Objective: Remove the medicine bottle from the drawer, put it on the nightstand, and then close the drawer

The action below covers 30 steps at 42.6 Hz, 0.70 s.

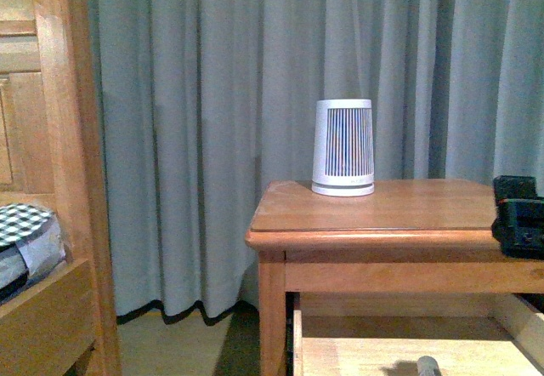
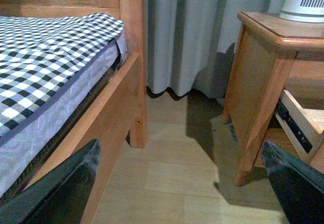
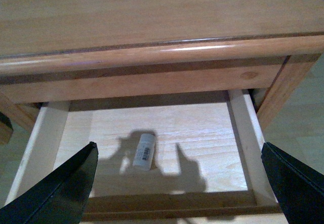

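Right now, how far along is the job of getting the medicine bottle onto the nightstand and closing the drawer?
Done: the drawer is open. In hand: the open right end effector hovers over the medicine bottle, which lies ungripped on the drawer floor. To do: grasp it, set it on the nightstand top, then shut the drawer. The left end effector is open by the bed.

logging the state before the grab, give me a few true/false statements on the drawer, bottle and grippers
The drawer is open. True.
The medicine bottle stands on the nightstand top. False: it lies on the drawer floor.
The right gripper is shut on the bottle. False: it is open above the drawer, holding nothing.
A striped white cylinder stands on the nightstand top. True.
The left gripper is open. True.
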Each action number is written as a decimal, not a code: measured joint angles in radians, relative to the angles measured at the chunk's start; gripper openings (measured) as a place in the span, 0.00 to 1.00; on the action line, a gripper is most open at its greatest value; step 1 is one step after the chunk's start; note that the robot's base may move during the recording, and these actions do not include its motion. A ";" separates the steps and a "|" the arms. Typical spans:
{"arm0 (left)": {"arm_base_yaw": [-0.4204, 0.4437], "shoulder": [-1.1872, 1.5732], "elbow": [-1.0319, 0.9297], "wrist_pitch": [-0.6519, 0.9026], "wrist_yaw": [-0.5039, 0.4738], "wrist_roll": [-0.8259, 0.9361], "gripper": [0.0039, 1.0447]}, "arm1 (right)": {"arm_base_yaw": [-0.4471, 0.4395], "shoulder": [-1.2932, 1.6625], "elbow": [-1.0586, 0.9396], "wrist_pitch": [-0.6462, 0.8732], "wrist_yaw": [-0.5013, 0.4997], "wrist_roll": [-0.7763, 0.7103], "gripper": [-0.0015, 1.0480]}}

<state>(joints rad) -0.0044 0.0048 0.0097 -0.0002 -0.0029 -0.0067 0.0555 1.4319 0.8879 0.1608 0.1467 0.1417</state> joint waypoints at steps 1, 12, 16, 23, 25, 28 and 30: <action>0.000 0.000 0.000 0.000 0.000 0.000 0.94 | 0.003 0.028 0.021 -0.009 0.005 0.001 0.93; 0.000 0.000 0.000 0.000 0.000 0.000 0.94 | 0.028 0.264 0.186 -0.072 0.052 0.002 0.93; 0.000 0.000 0.000 0.000 0.000 0.000 0.94 | 0.028 0.341 0.227 -0.069 0.064 0.002 0.93; 0.000 0.000 0.000 0.000 0.000 0.000 0.94 | 0.032 0.484 0.280 -0.058 0.066 0.005 0.93; 0.000 0.000 0.000 0.000 0.000 0.000 0.94 | 0.036 0.525 0.292 -0.058 0.064 0.012 0.93; 0.000 0.000 0.000 0.000 0.000 0.000 0.94 | 0.044 0.570 0.305 -0.058 0.063 0.021 0.93; 0.000 0.000 0.000 0.000 0.000 0.000 0.94 | 0.050 0.608 0.319 -0.060 0.060 0.027 0.93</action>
<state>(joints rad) -0.0044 0.0044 0.0097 -0.0002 -0.0025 -0.0071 0.1059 2.0403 1.2068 0.1005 0.2066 0.1692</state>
